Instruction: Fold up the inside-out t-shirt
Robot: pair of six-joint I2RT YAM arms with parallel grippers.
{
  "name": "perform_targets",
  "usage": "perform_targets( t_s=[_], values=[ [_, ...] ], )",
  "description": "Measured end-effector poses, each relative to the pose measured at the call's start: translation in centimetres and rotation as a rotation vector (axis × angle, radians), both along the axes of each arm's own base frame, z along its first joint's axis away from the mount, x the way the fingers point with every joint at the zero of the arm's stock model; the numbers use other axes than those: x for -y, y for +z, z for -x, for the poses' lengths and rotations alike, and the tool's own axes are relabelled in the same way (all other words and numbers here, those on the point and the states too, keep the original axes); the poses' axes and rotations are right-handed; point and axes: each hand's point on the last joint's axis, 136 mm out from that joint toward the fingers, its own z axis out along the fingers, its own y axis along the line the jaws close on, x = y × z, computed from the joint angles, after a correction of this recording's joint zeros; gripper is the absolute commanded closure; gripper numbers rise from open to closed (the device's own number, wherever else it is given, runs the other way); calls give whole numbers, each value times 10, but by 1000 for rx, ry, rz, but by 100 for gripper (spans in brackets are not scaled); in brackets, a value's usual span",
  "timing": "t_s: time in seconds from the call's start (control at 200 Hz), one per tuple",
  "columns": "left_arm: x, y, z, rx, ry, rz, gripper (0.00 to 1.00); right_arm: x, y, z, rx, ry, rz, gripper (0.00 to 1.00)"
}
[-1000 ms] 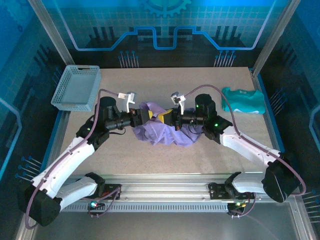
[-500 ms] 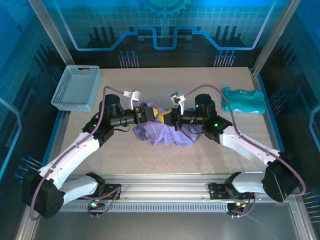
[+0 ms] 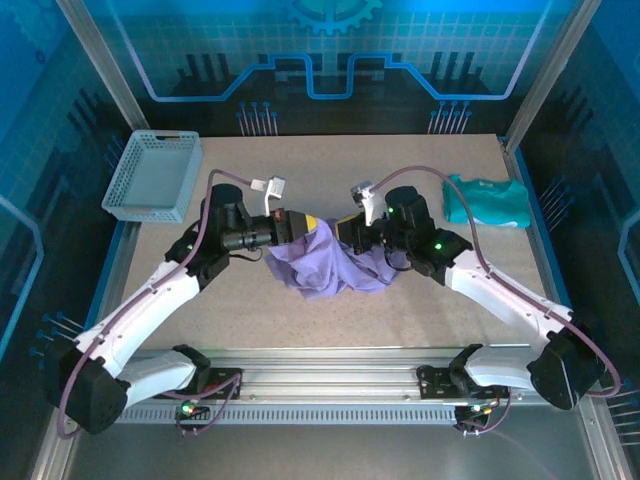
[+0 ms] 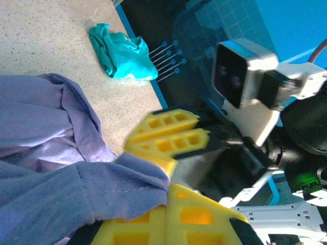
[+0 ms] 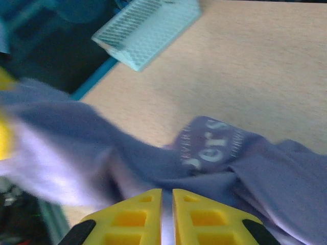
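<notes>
Lettering [image 5: 212,148] on t-shirt [image 3: 325,265]: right wrist view; left end effector [image 3: 308,224] clamps it, right end effector [image 5: 163,195] has let go of it.

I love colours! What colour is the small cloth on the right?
Teal; the cloth shows best in the top view.

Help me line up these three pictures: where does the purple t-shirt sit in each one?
Top external: the lavender t-shirt is bunched at the picture's centre.
Left wrist: the lavender t-shirt fills the lower left.
Right wrist: the lavender t-shirt spreads across the lower half, its pale lettering showing.
Shared landmark: the speckled beige table lies under it in every view.
</notes>
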Motion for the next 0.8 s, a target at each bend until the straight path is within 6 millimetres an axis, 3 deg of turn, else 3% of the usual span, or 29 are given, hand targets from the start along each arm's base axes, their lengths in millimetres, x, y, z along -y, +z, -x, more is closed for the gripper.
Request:
perform_targets(
  t_s=[0.18,0.305,0.435,0.585,0.69,0.795],
  values=[
    [14,23,19,20,-43,5,100,15,-13,-1,14,-92,155,78],
    [4,13,9,-4,50,-44,100,28,-17,1,26,-119,206,64],
    [-5,1,1,-30,126,-94,100,31,-7,27,63,-52,147,50],
    [-5,-3,-4,-39,159,-123,100,-2,1,58,82,93,21,40],
    [-1,-2,-5,-41,165,-125,100,-37,-12,72,49,163,-14,40],
    [-1,-2,-6,-46,177,-124,100,-59,-25,75,15,150,-24,40]
  ],
)
